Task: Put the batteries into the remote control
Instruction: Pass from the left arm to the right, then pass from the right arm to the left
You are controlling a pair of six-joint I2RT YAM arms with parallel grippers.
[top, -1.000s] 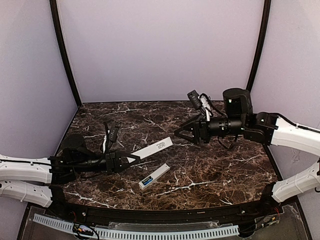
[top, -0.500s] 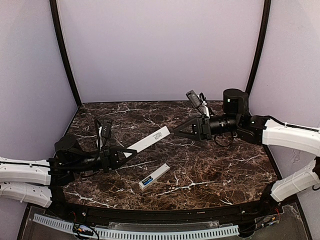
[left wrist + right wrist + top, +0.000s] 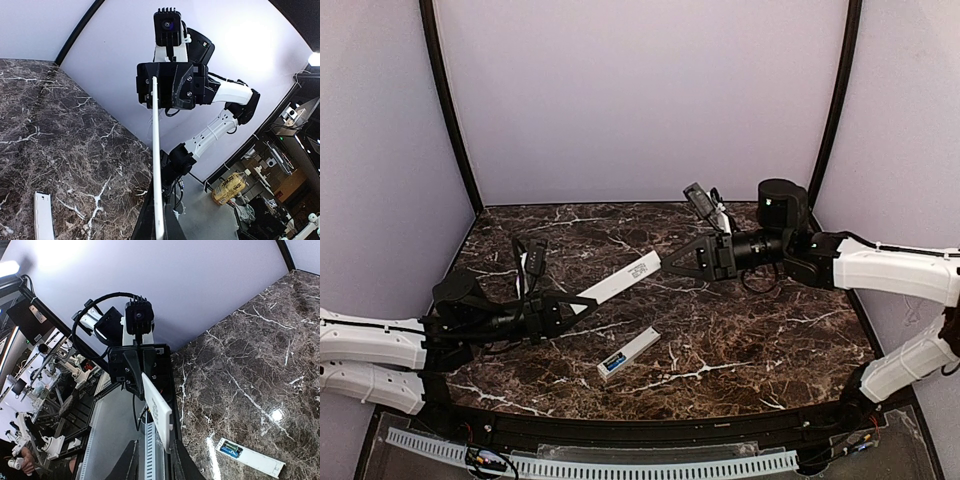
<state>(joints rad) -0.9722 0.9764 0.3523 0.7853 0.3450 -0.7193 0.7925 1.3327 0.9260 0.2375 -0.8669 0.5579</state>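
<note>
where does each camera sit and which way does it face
top external: above and behind the bases, looking down on the table; both arms show, left tool holding a white panel, right tool at its far end.
left wrist: on the left arm, facing along the panel to the right tool; own fingers at bottom.
right wrist: on the right arm, facing back at the left tool; own fingers at bottom.
shared: all three show the panel and the remote control.

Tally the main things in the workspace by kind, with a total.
White bars: 2, raised bar and flat bar.
Robot arms: 2, left arm and right arm.
Blue battery patch: 1, two cells visible.
Total: 5.
</note>
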